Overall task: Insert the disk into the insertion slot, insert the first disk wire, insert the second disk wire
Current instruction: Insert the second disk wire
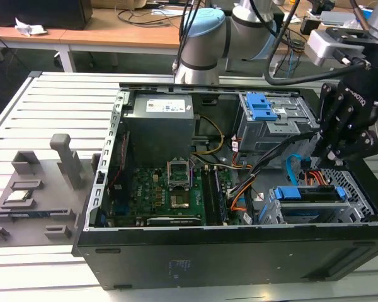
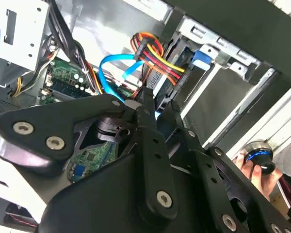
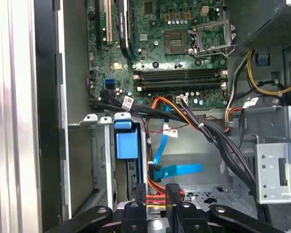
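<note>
1. Finds the disk [image 1: 309, 194] lying in the slot [image 1: 360, 200], at the exterior view's right end of the open case [image 1: 208, 251]. Level with the perforated walls, so judged seated, with its rear turned toward the cables for plugging.
2. Puts the gripper [image 1: 328, 157] low inside the case, pointing down just above the slot's rear. Judged to be there because both plugs belong at that end of the disk.
3. Shows, in the second wrist view, the first wire [image 2: 160, 60] arching from an orange loop down to the disk's rear, just beyond the gripper [image 2: 157, 104]. Cannot tell whether its plug is home.
4. Shows the second wire [image 2: 111, 67] curved in a slack loop beside the first, running back toward the motherboard [image 2: 63, 80]. In the first wrist view, lies over the case floor near the gripper [image 3: 156, 188] as a flat blue strip [image 3: 182, 169]. Looks slack enough to reach the disk; plug end not made out.
5. Cannot tell whether the gripper is clenched, released or grasping either wire. Sits closest to the first wire, right over the orange-red bundle.
</note>
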`<state>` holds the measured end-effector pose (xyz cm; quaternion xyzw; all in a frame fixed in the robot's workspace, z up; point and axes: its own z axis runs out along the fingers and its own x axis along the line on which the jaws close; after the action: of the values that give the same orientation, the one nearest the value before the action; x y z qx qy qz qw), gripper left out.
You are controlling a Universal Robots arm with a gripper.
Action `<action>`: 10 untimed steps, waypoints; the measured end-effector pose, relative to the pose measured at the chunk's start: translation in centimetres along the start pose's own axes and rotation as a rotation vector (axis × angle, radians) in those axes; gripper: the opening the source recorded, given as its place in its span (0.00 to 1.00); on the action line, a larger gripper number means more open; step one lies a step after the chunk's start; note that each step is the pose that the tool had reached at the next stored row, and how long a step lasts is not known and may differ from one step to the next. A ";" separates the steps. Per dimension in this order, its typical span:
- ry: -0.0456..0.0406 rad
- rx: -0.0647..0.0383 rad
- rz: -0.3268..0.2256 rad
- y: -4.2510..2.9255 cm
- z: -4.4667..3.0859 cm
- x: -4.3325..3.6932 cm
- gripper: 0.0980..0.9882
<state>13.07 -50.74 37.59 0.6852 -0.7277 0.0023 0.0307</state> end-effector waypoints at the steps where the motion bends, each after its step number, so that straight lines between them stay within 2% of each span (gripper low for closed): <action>1: 0.0000 0.000 0.000 0.22 0.04 0.01 0.23; 4: 0.0000 0.000 0.000 1.91 0.25 0.11 0.23; 5: 0.0000 0.000 -0.001 2.20 0.36 0.13 0.23; 10: 0.0010 0.000 -0.002 2.34 0.58 0.12 0.23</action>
<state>10.70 -50.74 37.11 0.6861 -0.7268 0.0027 0.0310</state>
